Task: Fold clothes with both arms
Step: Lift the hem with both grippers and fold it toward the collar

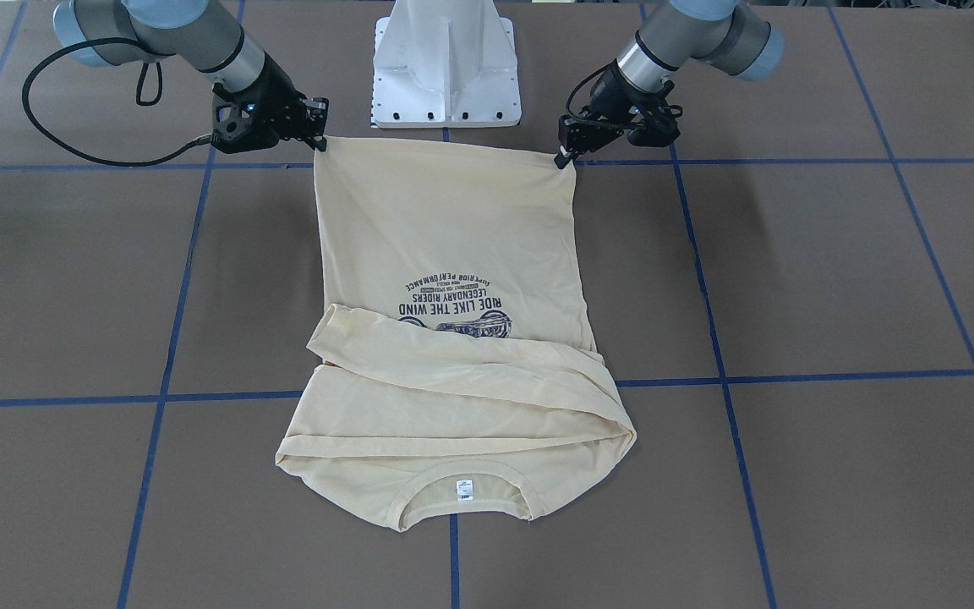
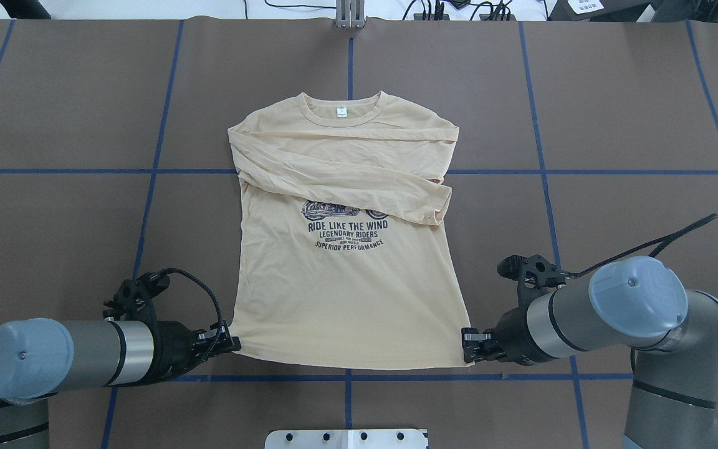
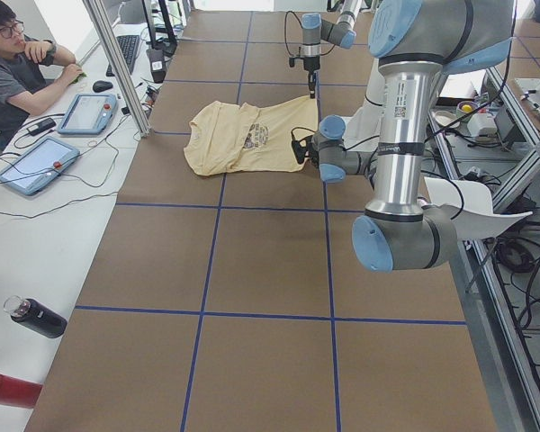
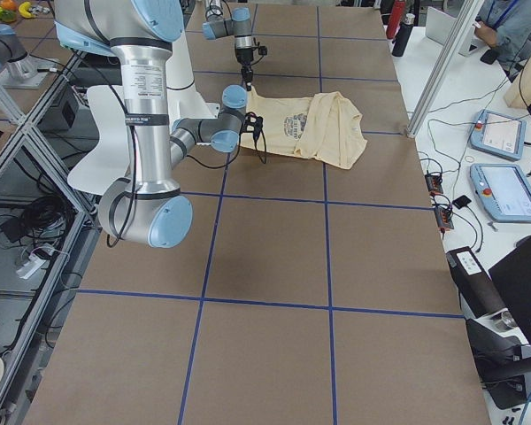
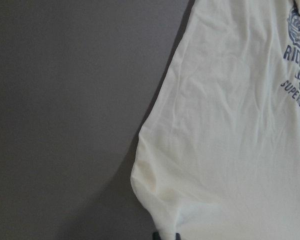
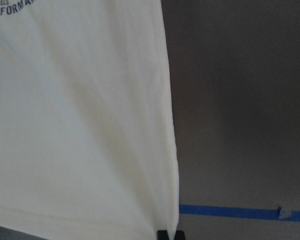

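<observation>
The pale cream-yellow shirt (image 2: 346, 293) lies print-up on the brown table, collar (image 2: 341, 112) at the far side. Both long sleeves (image 2: 346, 174) are folded across the chest, partly over the navy print (image 2: 348, 232). My left gripper (image 2: 234, 343) is shut on the near-left hem corner, which shows on the right of the front-facing view (image 1: 566, 156). My right gripper (image 2: 466, 346) is shut on the near-right hem corner (image 1: 318, 139). In each wrist view the cloth (image 5: 230, 150) (image 6: 80, 125) runs down into the closed fingertips at the bottom edge.
The white pedestal base (image 1: 446, 63) stands just behind the hem, between the arms. A black cable (image 1: 73, 127) loops beside the right arm. Blue tape lines (image 2: 349, 171) cross the table. A person (image 3: 13, 67) sits at a side desk with tablets and bottles (image 3: 36, 317).
</observation>
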